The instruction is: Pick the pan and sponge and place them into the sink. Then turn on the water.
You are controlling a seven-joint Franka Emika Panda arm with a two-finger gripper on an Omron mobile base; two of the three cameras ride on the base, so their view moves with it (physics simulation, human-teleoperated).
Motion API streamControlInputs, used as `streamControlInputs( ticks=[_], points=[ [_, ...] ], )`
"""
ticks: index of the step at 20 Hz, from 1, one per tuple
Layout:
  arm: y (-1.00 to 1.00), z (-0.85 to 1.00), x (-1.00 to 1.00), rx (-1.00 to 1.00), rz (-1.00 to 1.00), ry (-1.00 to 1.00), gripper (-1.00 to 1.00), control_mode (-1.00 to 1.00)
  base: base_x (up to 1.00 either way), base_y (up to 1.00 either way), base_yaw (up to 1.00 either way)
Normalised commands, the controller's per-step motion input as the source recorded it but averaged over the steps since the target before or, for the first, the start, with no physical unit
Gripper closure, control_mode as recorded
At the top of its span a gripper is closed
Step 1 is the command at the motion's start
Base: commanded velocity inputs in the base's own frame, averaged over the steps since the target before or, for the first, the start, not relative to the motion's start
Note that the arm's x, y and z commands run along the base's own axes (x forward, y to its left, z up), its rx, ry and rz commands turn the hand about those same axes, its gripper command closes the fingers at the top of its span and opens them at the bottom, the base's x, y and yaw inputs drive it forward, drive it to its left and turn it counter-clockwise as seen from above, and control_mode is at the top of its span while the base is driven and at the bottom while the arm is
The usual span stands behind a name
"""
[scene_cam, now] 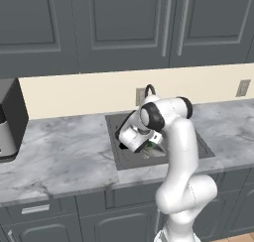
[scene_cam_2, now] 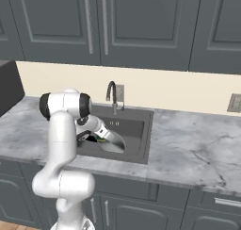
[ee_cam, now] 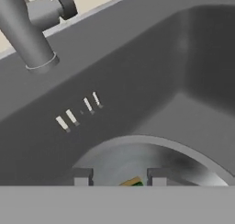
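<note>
The dark grey sink (ee_cam: 137, 81) is set in the marble counter, with its faucet (ee_cam: 27, 35) at the rear. The shiny pan (ee_cam: 156, 147) lies on the sink floor. My gripper (ee_cam: 119, 177) hangs low inside the sink (scene_cam: 111, 137), just above the pan (scene_cam_2: 113, 144). Its fingers (ee_cam: 82, 176) stand apart. A sliver of the green and yellow sponge (ee_cam: 133, 182) shows in the gap between them, inside the pan's rim and touching neither finger. The sponge (scene_cam: 149, 146) is mostly hidden by my hand (scene_cam: 146, 148). The water is out of view.
The faucet (scene_cam: 149, 90) rises just behind my wrist. A dark appliance (scene_cam: 7, 117) stands at the counter's left end. Wall outlets (scene_cam: 242, 87) sit on the backsplash, and grey cabinets hang overhead. Marble counter (scene_cam_2: 197, 144) stretches right of the sink.
</note>
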Motion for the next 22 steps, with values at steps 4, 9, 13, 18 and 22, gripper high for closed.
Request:
streamControlInputs(
  ticks=[4,9,13,18,22],
  points=[
    [-0.07,-0.34,0.07,0.00,0.00,0.00,-1.00,-1.00,0.00,0.00,0.00],
    [-0.05,-0.32,0.03,0.00,0.00,-0.01,-1.00,-1.00,0.00,0.00,0.00],
    [-0.04,0.00,-0.09,0.00,0.02,-0.07,-1.00,-1.00,0.00,0.00,0.00],
    [0.00,0.14,-0.22,0.02,0.02,-0.08,-1.00,-1.00,0.00,0.00,0.00],
    [0.00,0.08,-0.23,0.00,0.01,-0.10,-1.00,-1.00,0.00,0.00,0.00]
  ],
)
